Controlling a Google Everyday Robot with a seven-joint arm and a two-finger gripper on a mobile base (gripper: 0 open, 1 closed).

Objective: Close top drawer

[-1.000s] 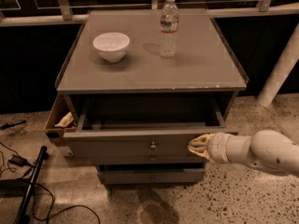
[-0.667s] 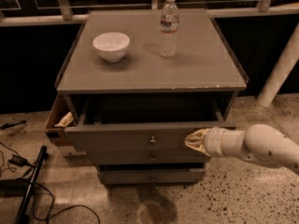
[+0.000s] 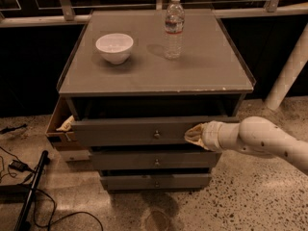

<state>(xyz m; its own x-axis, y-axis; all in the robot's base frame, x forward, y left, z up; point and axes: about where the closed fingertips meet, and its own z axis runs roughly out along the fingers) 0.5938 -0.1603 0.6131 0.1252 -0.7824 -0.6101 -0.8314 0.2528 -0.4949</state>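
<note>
The top drawer of a grey cabinet stands partly pulled out, its flat front with a small round metal knob at centre. A dark gap shows between the drawer front and the cabinet top. My gripper comes in from the right on a white arm and rests against the right part of the drawer front, right of the knob. Two lower drawer fronts sit below, closed in.
A white bowl and a clear water bottle stand on the cabinet top. A cardboard box sits by the cabinet's left side. Black cables and a rod lie on the floor at left. A white post stands at right.
The top drawer has slid inward toward the cabinet; my gripper has moved with it, pressing on the right part of the drawer front.
</note>
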